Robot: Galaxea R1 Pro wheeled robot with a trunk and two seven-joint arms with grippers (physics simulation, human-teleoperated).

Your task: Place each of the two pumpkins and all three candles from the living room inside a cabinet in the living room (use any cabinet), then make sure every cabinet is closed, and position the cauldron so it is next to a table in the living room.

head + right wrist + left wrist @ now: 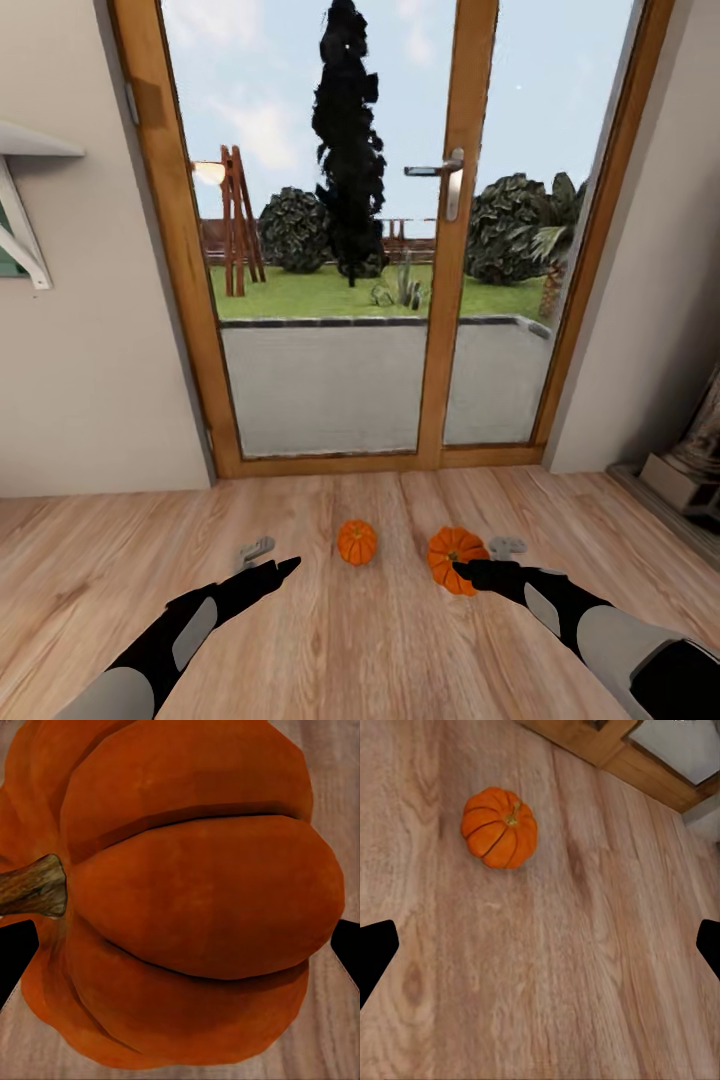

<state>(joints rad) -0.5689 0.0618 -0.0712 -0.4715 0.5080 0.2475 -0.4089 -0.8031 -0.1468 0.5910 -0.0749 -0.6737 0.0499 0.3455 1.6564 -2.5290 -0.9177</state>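
Before the glass door (pixel 330 230): right end effector (pixel 462 570) open over one pumpkin (pixel 450 555), left end effector (pixel 290 565) spread apart, empty, near the other pumpkin (pixel 357 542) on the floor (pixel 380 650).

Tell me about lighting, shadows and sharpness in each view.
Head view: even daylight through the glass door; no clear shadows of the tools fall on the wood floor. Left wrist view: soft, flat light; pumpkin slightly blurry, hardly any shadow. Right wrist view: the other pumpkin looms close, its ribs darkly shaded.
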